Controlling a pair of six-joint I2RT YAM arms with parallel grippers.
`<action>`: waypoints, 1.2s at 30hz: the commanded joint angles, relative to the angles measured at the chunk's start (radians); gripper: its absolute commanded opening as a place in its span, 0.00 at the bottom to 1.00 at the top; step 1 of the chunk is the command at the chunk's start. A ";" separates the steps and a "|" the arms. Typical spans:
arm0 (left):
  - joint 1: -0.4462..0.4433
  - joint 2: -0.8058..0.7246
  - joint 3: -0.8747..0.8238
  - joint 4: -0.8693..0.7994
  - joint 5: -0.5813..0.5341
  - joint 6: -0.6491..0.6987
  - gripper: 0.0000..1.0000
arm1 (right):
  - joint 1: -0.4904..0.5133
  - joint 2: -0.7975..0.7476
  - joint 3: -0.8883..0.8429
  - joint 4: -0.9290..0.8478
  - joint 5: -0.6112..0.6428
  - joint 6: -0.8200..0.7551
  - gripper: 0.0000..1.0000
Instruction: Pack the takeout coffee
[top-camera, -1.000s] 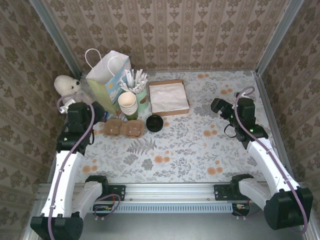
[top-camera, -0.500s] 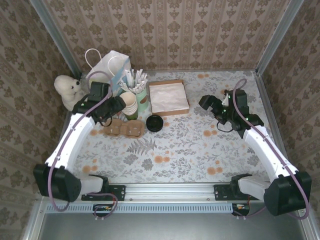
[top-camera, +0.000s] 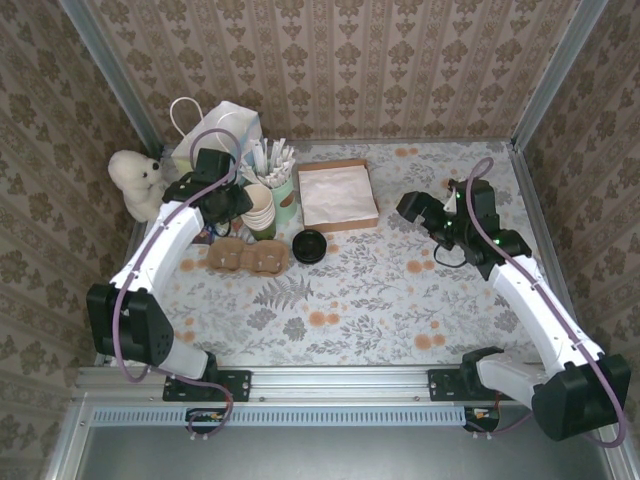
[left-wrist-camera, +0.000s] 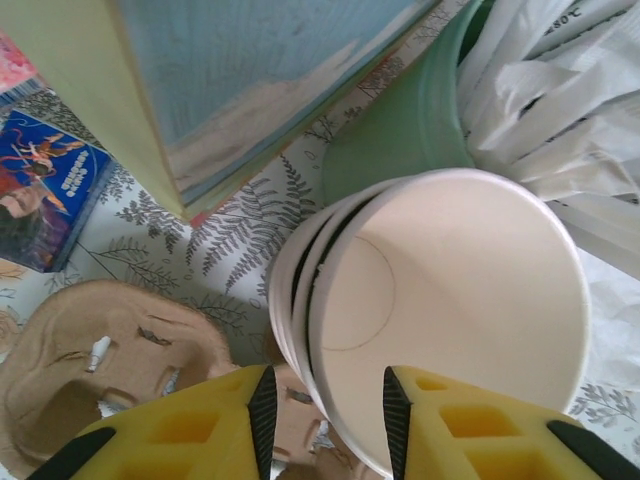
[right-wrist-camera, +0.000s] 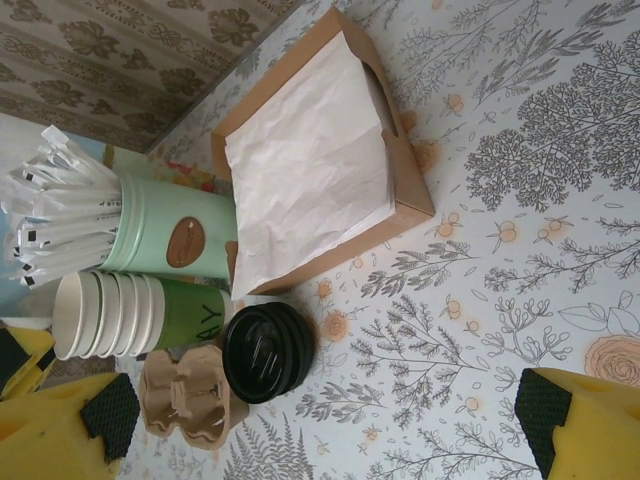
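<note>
A white stick wrapper (left-wrist-camera: 572, 20), ahead and right of the left pincer (left-wrist-camera: 325, 410), bears print ending "80°C". The dark green cup (right-wrist-camera: 190, 312), ahead-left of the right pincer (right-wrist-camera: 330, 420), shows dark letters "AY". The pale green holder's (right-wrist-camera: 150, 225) brown round badge (right-wrist-camera: 185, 243) is unreadable.

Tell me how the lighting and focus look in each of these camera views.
Top external: even light, sharp, faint shadows. Left wrist: cream cup stack close and slightly soft, gift bag blurrier. Right wrist: crisp, with a mild sheen on the black lid.
</note>
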 joint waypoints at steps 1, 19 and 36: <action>-0.006 0.011 0.039 -0.038 -0.048 0.038 0.34 | 0.006 -0.022 -0.005 -0.038 0.037 -0.022 1.00; -0.017 0.053 0.072 -0.052 -0.027 0.052 0.05 | 0.006 0.005 0.020 -0.047 0.043 -0.039 1.00; -0.005 0.011 0.151 -0.044 0.055 0.079 0.00 | 0.006 0.001 0.020 -0.067 0.052 -0.048 1.00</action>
